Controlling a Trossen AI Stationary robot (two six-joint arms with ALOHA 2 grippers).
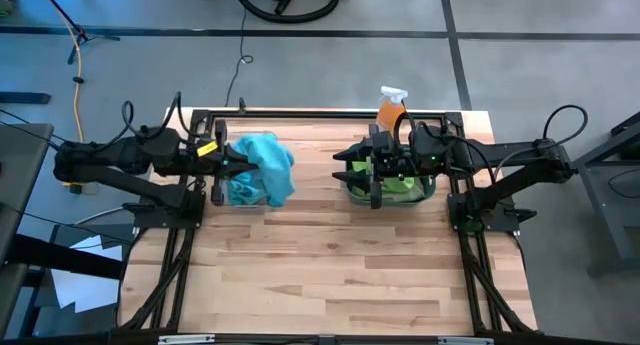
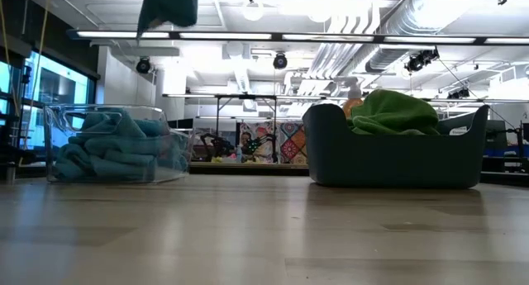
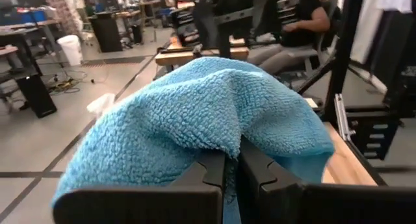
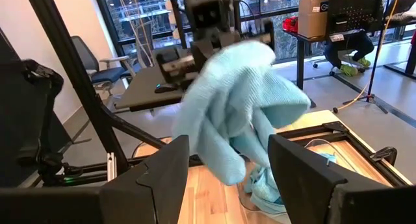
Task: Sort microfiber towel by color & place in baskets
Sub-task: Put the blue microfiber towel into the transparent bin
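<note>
A: Nearest the left wrist camera, the left gripper (image 3: 233, 175) is seen clamped tight on a fold of the blue towel (image 3: 195, 120), with the cloth draped over both fingers. How is that towel judged to handle?

B: It is judged light, soft and limp. No shape of its own is kept, so it hangs from wherever it is pinched. A pinch on a bunched fold or a corner is judged safest, since a single thin layer could slip out.

A: Where is it placed in the scene?

B: In the high view the blue towel (image 1: 262, 167) is held up at the far left of the table, above the clear basket (image 2: 107, 144), in which more blue cloth is already piled. In the low view only a dark hanging tip of it is caught at the top edge.

A: Can a long axis be given?

B: Only loosely. The cloth is crumpled, and its length is judged to run downward from the pinch towards the basket.

A: And the other arm?

B: The right gripper (image 1: 372, 170) waits at the far right, over the dark basket (image 2: 395, 157) that holds the green towels (image 2: 395, 113), beside the orange spray bottle (image 1: 389, 109). Its fingers are spread apart and nothing is held between them.
</note>
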